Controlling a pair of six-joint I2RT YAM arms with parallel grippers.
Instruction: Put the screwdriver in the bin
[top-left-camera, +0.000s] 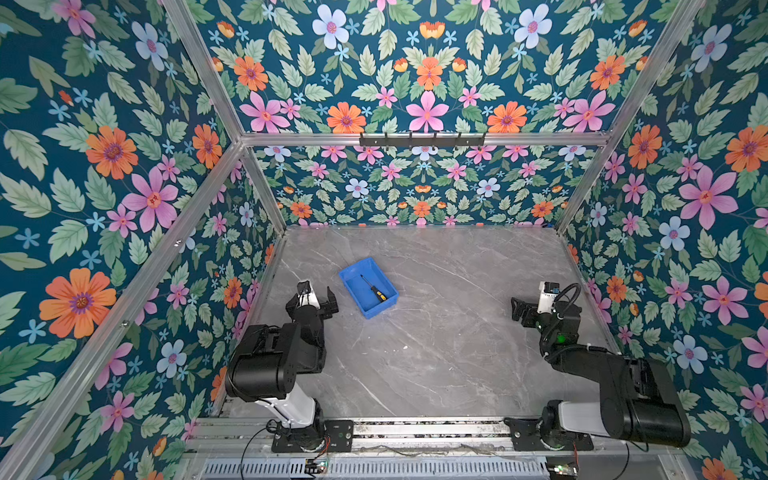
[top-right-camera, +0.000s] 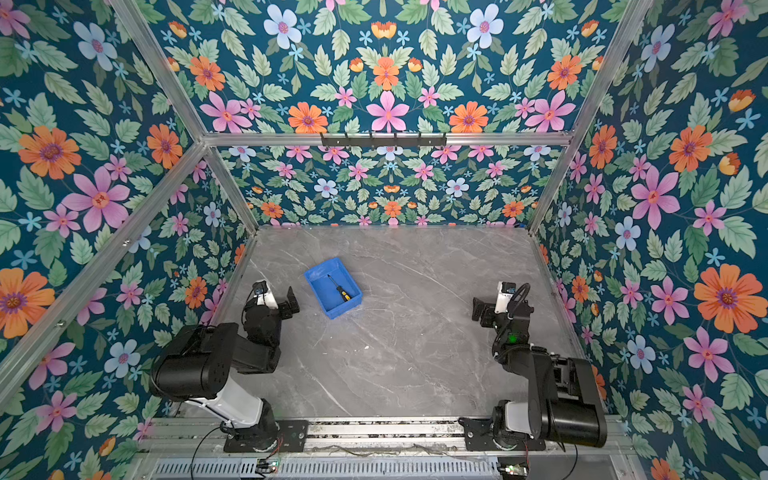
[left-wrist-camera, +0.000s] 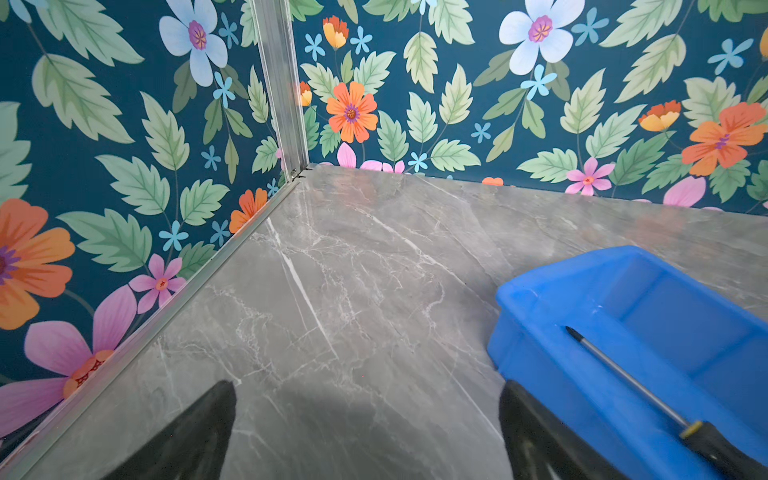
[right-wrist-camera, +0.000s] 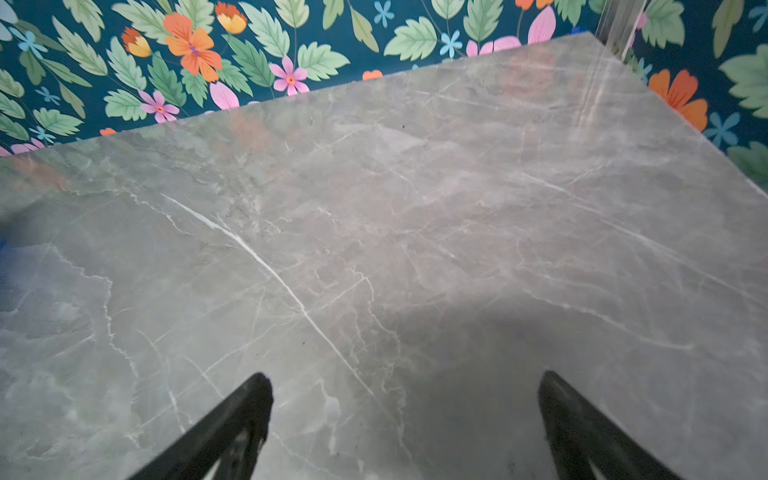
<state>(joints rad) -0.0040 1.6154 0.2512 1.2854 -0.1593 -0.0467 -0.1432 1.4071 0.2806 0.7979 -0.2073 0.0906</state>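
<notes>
The bright blue bin (top-left-camera: 355, 293) (top-right-camera: 322, 291) sits left of centre on the grey marble table. The screwdriver (top-left-camera: 372, 287) (top-right-camera: 339, 286), black-and-yellow handle and thin dark shaft, lies flat inside it. The left wrist view shows the bin (left-wrist-camera: 665, 299) with the screwdriver (left-wrist-camera: 623, 376) resting across its floor. My left gripper (top-left-camera: 312, 297) (top-right-camera: 272, 301) (left-wrist-camera: 368, 388) stands open and empty just left of the bin, one finger near its corner. My right gripper (top-left-camera: 544, 305) (top-right-camera: 503, 307) (right-wrist-camera: 405, 378) hangs open and empty at the right, over bare table.
Floral walls with aluminium frame posts (left-wrist-camera: 282, 83) enclose the table on three sides. A black hook rail (top-left-camera: 422, 140) hangs on the back wall. Both arm bases sit on the metal rail (top-left-camera: 415, 432) at the front edge.
</notes>
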